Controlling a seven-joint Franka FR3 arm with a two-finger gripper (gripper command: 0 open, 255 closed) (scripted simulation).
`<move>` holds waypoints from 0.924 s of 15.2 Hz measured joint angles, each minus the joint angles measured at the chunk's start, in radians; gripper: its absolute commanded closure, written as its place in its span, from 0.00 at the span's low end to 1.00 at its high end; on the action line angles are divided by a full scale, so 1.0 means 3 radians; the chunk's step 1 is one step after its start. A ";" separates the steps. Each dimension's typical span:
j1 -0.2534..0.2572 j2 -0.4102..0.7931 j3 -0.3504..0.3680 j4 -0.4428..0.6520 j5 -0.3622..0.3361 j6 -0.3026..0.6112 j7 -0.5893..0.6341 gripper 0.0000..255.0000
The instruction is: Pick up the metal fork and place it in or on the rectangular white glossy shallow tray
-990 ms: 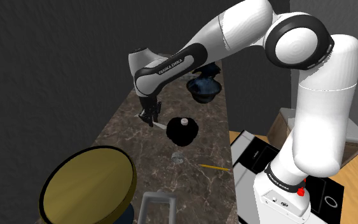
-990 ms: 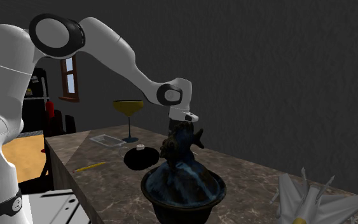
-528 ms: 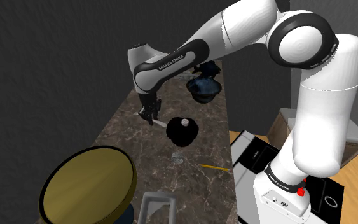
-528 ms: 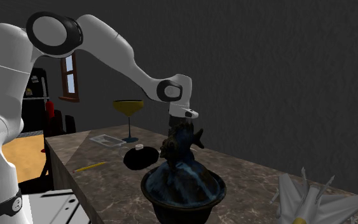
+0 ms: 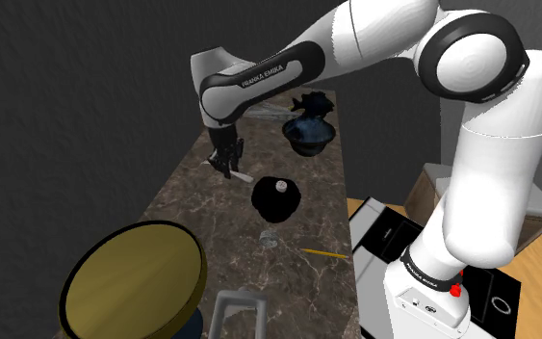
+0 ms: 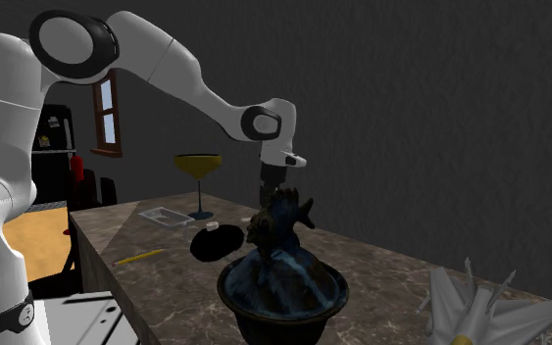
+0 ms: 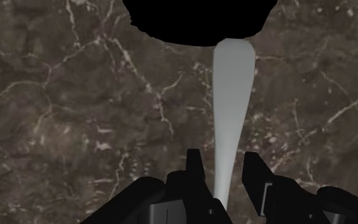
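Observation:
A pale grey fork [image 7: 231,108] runs out from between my fingers [image 7: 194,168], its far end in plain view at the edge of a round black object [image 7: 199,19]. My gripper [image 7: 224,178] is shut on the fork's handle. In the shoulder view the gripper [image 5: 228,166] hangs above the marble counter [image 5: 211,221], with the fork [image 5: 244,177] sticking out toward the black object [image 5: 275,197]. The shallow white tray [image 5: 240,313] lies at the counter's near end, well away from the gripper. In the second exterior view the gripper [image 6: 269,186] hovers above the counter, far from the tray [image 6: 166,215].
A wide glass with a gold rim [image 5: 134,279] stands close to the tray. A yellow pencil [image 5: 324,252] lies near the counter's edge. A dark bowl [image 5: 307,135] holding a dark figure [image 6: 283,225] sits at the far end, and a white spiky object [image 6: 479,309] lies beyond it.
The arm has risen, and the gripper has moved up and away from the counter with the fork in it. The round black object has tilted slightly; nothing else has moved.

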 measured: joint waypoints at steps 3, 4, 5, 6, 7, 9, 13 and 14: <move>0.0000 -0.0037 0.0004 0.0084 0.0008 -0.0120 -0.0002 1.00; 0.0000 -0.0057 0.0006 0.0099 0.0013 -0.0156 -0.0001 1.00; -0.0001 -0.0074 0.0008 0.0117 0.0017 -0.0190 -0.0002 1.00; -0.0005 -0.0095 0.0007 0.0138 0.0021 -0.0232 -0.0009 1.00; -0.0005 -0.0106 0.0008 0.0166 0.0023 -0.0270 -0.0008 1.00; 0.0005 -0.0162 0.0020 0.0140 0.0036 -0.0299 0.0012 1.00; 0.0118 -0.0401 0.0118 -0.0213 0.0100 -0.0177 0.0202 1.00; 0.0156 -0.0447 0.0149 -0.0280 0.0115 -0.0152 0.0264 1.00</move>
